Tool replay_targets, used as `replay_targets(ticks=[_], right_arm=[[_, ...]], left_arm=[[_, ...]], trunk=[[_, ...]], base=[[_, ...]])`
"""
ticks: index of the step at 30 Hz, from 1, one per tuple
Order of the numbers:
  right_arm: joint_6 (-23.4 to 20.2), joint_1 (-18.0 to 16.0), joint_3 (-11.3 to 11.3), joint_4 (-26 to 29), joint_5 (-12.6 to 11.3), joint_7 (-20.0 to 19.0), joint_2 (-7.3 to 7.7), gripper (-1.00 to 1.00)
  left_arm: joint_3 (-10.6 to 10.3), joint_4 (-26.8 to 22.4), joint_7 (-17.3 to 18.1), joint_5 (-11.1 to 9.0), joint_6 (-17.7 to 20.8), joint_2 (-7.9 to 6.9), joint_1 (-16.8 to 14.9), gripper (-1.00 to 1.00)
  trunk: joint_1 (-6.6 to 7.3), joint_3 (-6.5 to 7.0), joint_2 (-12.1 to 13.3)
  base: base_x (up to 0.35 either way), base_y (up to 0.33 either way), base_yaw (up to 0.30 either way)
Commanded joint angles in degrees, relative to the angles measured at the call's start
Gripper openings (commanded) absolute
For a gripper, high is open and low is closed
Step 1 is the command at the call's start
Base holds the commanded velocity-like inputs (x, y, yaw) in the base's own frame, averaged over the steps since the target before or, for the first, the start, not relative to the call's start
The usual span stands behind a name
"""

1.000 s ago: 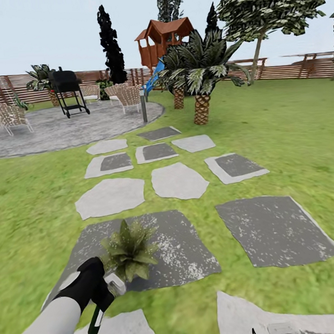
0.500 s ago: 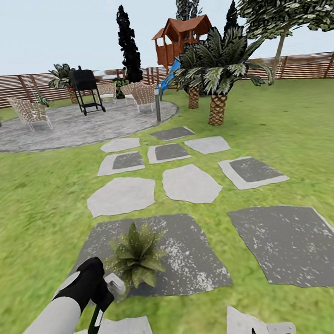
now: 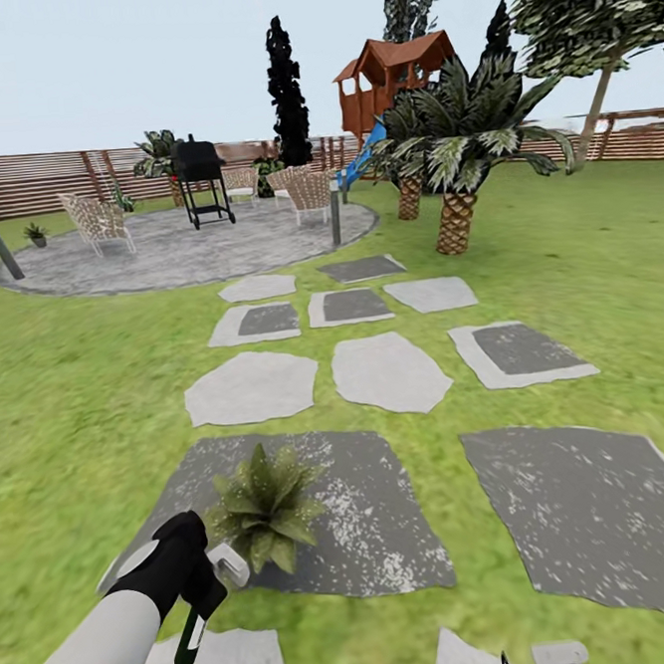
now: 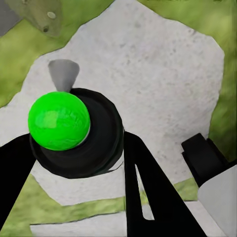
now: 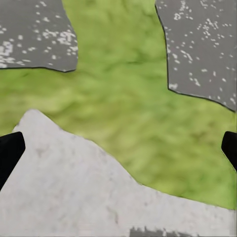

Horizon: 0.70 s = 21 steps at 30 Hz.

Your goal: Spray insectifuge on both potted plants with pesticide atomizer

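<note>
**Atomizer in my left pincer, nozzle just short of the near plant**

My left gripper [image 3: 197,582] is clamped around the pesticide atomizer [image 3: 228,565]. In the left wrist view its black fingers [image 4: 143,182] flank the bottle's [image 4: 79,131] dark round body, with a green ball on top and a grey nozzle cone pointing away from me. In the head view the gripper's own white tip pokes out toward the potted plant [image 3: 261,507], almost touching its nearest leaves. The bottle's long axis stands roughly upright and the nozzle aims forward, at the rosette.

This plant sits on the near corner of a dark speckled stepping stone [image 3: 376,513]; my left arm is plainly the nearer one. A second small potted plant [image 3: 35,235] stands far beyond the stone, at the gravel patio's [image 3: 167,260] edge.

My right gripper [image 3: 533,661] hangs low, past the stone's other side; its black fingertips [image 5: 10,153] stand wide apart over grass and pale slab, holding nothing.

The ground is flat lawn and stone, with open room all round the plant.
</note>
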<state>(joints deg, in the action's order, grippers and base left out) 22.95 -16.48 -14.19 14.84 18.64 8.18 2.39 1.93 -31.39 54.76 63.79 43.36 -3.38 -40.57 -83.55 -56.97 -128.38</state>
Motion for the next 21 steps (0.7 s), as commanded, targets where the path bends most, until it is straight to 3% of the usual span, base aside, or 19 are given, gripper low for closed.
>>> replay_targets(ticks=[1,3,8,17,21], right_arm=[[0.2,0.0,-0.3,-0.1,0.6,0.2,-0.02,1.00],[0.2,0.0,-0.3,0.0,0.6,0.2,-0.02,1.00],[0.2,0.0,-0.3,0.0,0.6,0.2,-0.02,1.00],[0.2,0.0,-0.3,0.0,0.6,0.2,-0.02,1.00],[0.2,0.0,-0.3,0.0,0.6,0.2,-0.02,1.00]], left_arm=[[0.4,-0.1,0.4,0.4,0.3,0.04,0.0,-1.00],[1.5,-0.1,0.4,0.4,0.3,0.04,0.0,-1.00],[1.8,0.0,0.4,0.4,0.3,-0.38,0.0,-1.00],[1.7,0.4,0.4,0.5,0.2,-0.33,0.0,-1.00],[1.7,0.3,0.4,0.4,0.2,-0.19,0.0,-1.00]], trunk=[[0.01,-0.05,0.0],[0.01,-0.05,0.0],[0.01,-0.05,0.0],[0.01,-0.05,0.0],[0.01,-0.05,0.0]], base=[[0.101,-0.263,0.272],[0.147,-0.215,0.145],[0.041,-0.041,0.041],[0.010,-0.008,0.256],[0.146,-0.185,0.183]])
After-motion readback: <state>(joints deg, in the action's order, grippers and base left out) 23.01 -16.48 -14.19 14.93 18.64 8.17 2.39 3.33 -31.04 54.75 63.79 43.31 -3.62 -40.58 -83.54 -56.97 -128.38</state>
